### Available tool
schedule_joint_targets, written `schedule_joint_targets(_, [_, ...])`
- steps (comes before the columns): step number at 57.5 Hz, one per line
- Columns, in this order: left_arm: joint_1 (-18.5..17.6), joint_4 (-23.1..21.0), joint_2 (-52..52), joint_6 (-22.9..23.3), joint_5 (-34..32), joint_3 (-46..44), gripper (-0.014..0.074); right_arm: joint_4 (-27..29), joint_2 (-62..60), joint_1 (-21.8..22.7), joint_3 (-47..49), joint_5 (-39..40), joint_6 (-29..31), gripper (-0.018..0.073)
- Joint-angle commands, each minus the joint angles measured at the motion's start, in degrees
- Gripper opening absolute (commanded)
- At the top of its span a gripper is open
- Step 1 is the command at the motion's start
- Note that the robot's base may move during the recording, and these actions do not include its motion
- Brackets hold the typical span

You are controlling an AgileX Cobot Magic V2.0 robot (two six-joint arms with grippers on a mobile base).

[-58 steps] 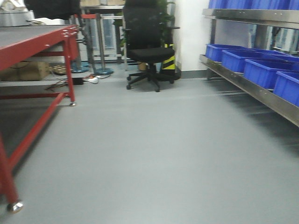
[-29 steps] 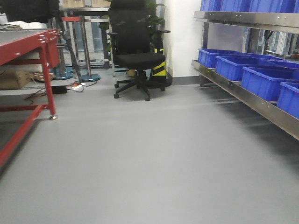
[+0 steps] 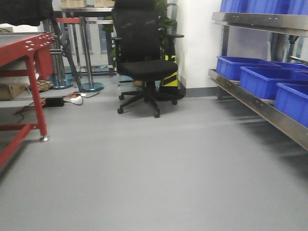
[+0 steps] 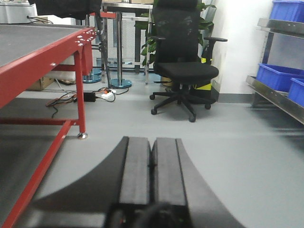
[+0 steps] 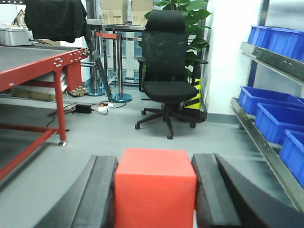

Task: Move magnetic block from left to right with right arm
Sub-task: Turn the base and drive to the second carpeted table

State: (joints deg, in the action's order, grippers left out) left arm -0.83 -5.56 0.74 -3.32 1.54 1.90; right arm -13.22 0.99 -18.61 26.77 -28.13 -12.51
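Block: the magnetic block [image 5: 155, 187] is held between the fingers of the right gripper [image 5: 155, 199], above bare floor [image 5: 118, 142].
Right claw: pinched on the block's two side faces.
Left claw: the left gripper [image 4: 152, 161] is pressed together, with nothing held.
Drop risk: the smooth faces are judged liable to slip if the arm is jolted.
Collision risk: the red table [image 5: 33, 66] or the blue bins [image 5: 275, 114] could be struck by a wide swing.
Placement risk: no set-down spot is shown, so a misjudged release is possible.
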Motion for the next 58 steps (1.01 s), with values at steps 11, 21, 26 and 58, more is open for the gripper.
schedule_joint_targets(11, [0.09,-0.27,0.58,0.34,-4.82,0.49,-0.0126,-1.34,0.99,0.27,1.63,4.89,0.62,0.0100])
schedule_joint_targets(21, [0.09,-0.27,0.58,0.34,-4.82,0.49,-0.0126,-1.34,0.99,0.27,1.63,4.89,0.62,0.0100])
schedule_joint_targets(26, [0.09,-0.27,0.58,0.34,-4.82,0.49,-0.0126,-1.34,0.99,0.27,1.63,4.89,0.62,0.0100])
schedule_joint_targets(58, [0.09,-0.27,0.58,0.34,-4.82,0.49,-0.0126,-1.34,0.99,0.27,1.63,4.89,0.62,0.0100])
